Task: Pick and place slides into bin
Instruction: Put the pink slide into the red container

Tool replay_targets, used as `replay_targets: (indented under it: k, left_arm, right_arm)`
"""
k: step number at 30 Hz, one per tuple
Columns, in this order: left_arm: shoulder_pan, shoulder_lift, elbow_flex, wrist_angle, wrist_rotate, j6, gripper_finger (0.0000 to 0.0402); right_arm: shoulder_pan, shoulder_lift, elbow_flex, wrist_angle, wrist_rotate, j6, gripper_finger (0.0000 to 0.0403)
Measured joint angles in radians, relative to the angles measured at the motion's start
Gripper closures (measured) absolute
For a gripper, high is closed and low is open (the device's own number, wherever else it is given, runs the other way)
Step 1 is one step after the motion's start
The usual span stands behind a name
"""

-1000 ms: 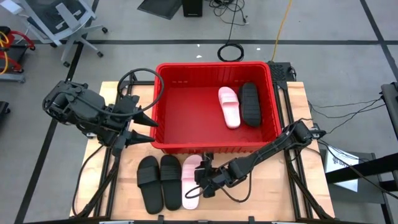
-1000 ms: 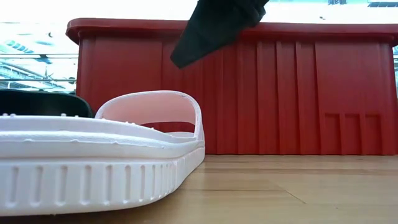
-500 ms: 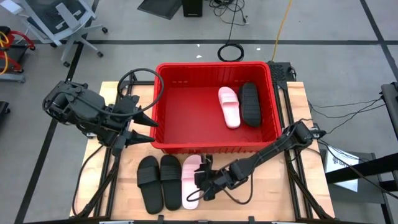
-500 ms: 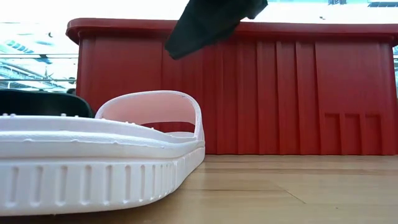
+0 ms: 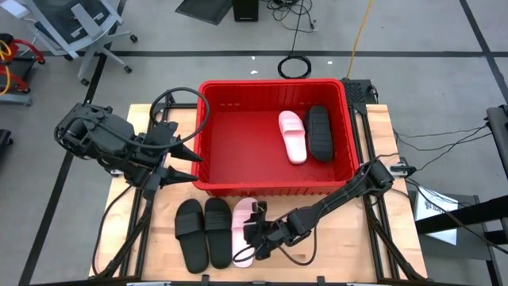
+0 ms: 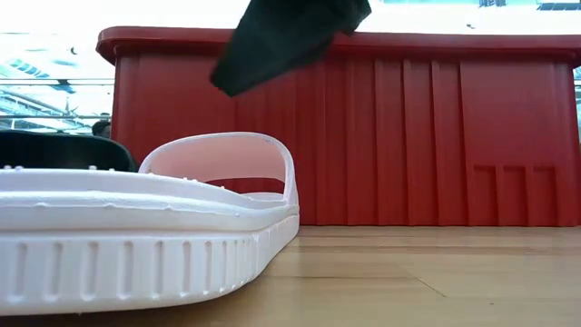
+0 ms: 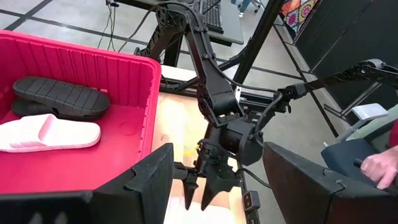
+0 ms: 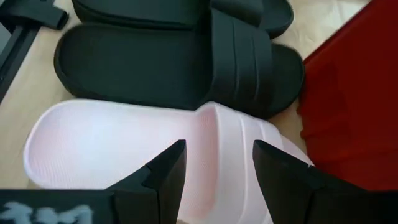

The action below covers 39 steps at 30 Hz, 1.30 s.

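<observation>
1. In the low view the pink slide (image 6: 150,227) fills the near ground and is cut off at the picture's edge; only a dark sliver of a black slide (image 6: 64,150) shows behind it.
2. In the same view the right gripper shows only as a dark wedge (image 6: 290,41) hanging in front of the bin's (image 6: 363,136) front wall; its fingers cannot be made out there.
3. From above, the right gripper (image 5: 252,238) covers part of the pink slide (image 5: 243,232), so the strap is hard to make out.
4. The right wrist view gives the clear reading: the two dark fingers (image 8: 168,171) stand spread apart, above the pink slide (image 8: 124,149), one on either side of its strap, pinching nothing. They do not touch it.
5. That pink slide lies on the table (image 5: 333,254) just in front of the bin's (image 5: 274,189) front wall, with two black slides (image 5: 202,233) side by side next to it, on the side away from the right arm.
6. Inside the bin, toward its right wall, lie a second pink slide (image 5: 292,137) and a black slide (image 5: 319,133), side by side.
7. The left gripper (image 5: 186,148) waits at the bin's left wall, fingers spread and empty.
8. In the left wrist view a person's hand (image 7: 379,168) shows beyond the table, cut off by the picture's edge.
</observation>
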Motion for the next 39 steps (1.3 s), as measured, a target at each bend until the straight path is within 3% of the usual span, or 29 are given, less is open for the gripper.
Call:
replay_targets:
  k: [10, 14, 24, 29, 36, 39]
  left_arm:
    - [0.000, 0.000, 0.000, -0.001, 0.000, 0.000, 0.0160]
    - [0.000, 0.000, 0.000, -0.001, 0.000, -0.001, 0.0160]
    - [0.000, 0.000, 0.000, -0.001, 0.001, -0.002, 0.0160]
    - [0.000, 0.000, 0.000, -0.001, 0.002, -0.002, 0.0160]
    - [0.000, 0.000, 0.000, -0.001, 0.004, -0.032, 0.0160]
    - [0.000, 0.000, 0.000, -0.001, 0.004, -0.035, 0.0160]
  right_arm:
    - [-0.005, 0.077, 0.041, -0.050, 0.004, 0.021, 0.0225]
    - [-0.015, 0.078, 0.043, -0.121, 0.059, 0.086, 0.0225]
    - [-0.062, 0.078, 0.043, -0.160, 0.050, 0.117, 0.0233]
    - [-0.065, 0.078, 0.043, -0.161, 0.044, 0.117, 0.0281]
    - [-0.066, 0.077, 0.043, -0.163, 0.003, 0.227, 0.0389]
    - [-0.066, 0.075, 0.043, -0.165, -0.003, 0.272, 0.0392]
